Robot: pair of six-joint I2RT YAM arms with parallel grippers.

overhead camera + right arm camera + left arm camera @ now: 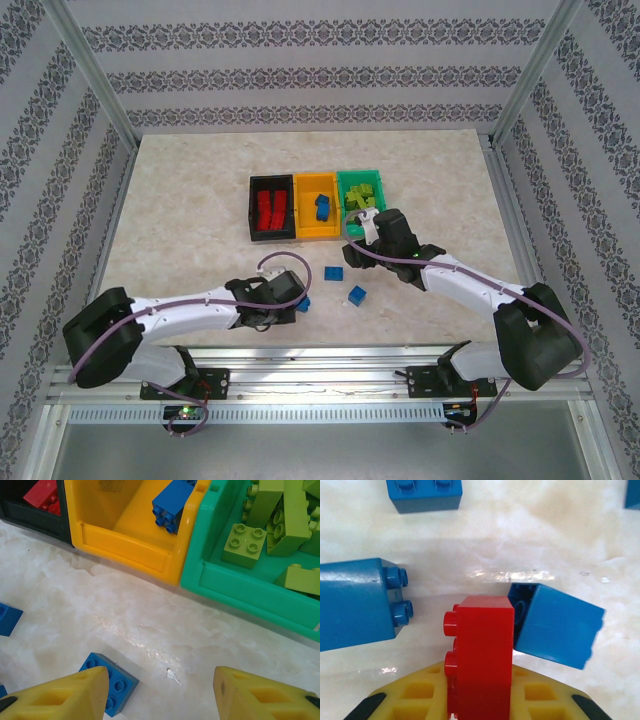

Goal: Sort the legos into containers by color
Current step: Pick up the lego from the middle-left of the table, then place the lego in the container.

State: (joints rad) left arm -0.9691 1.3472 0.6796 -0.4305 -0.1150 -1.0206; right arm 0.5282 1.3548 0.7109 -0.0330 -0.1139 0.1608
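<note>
Left fingers (395,702) are pinching a red lego (482,655); blue legos (352,605) are lying at its 9 and 3 o'clock on the tabletop (520,530). Right fingers (55,697) are hovering spread, holding nothing, at 6 o'clock of the orange-yellow container (130,545) and green container (240,587).

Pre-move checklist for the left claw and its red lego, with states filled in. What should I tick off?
1. Left claw shut on the red brick: ok.
2. Red brick free of the tilted blue brick beside it: cannot tell; they look to touch.
3. Black bin holds only red legos: ok.
4. Right claw open, in front of the yellow bin and green bin, probably off the path to the black bin: ok.
5. Blue lego in the yellow bin, lime legos in the green bin: ok.
</note>
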